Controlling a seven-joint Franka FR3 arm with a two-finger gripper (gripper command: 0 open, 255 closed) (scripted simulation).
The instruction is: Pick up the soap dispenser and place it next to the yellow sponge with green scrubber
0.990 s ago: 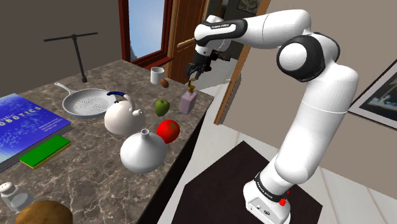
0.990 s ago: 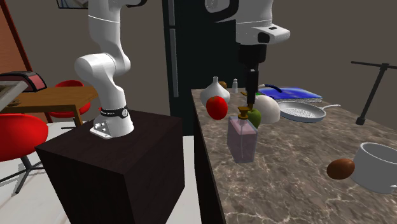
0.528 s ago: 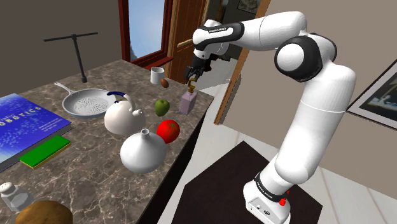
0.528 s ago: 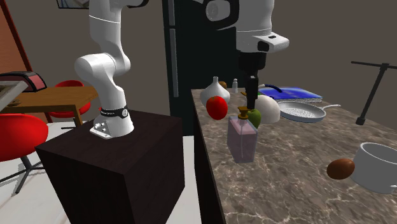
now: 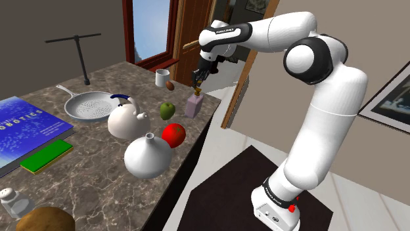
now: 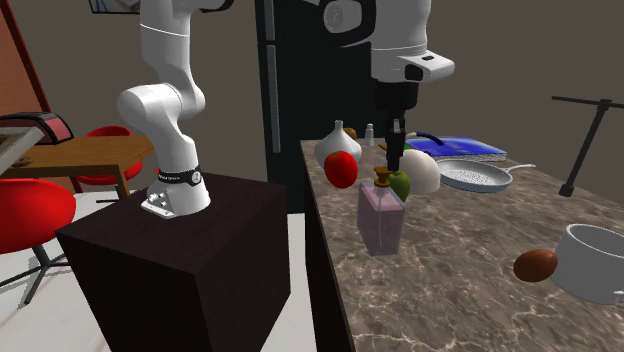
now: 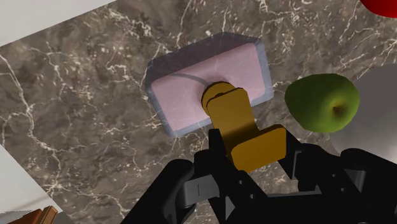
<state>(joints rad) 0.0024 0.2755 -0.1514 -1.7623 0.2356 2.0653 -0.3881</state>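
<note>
A pink dispenser [image 6: 380, 215] with a gold pump [image 7: 245, 127] was seen standing upright near the edge of a marble counter [image 6: 470, 290], close to a green apple [image 7: 321, 102]. The gripper [image 6: 394, 158] was held just above the pump, its fingers closed on the pump head, gripping it. The sponge [image 5: 46, 156] was seen well apart, towards the counter's other end

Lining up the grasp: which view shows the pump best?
Wrist view: the pump is large and clear atop the dispenser. The second exterior view shows it small, side-on; the shoulder view, a speck under the gripper.
</note>
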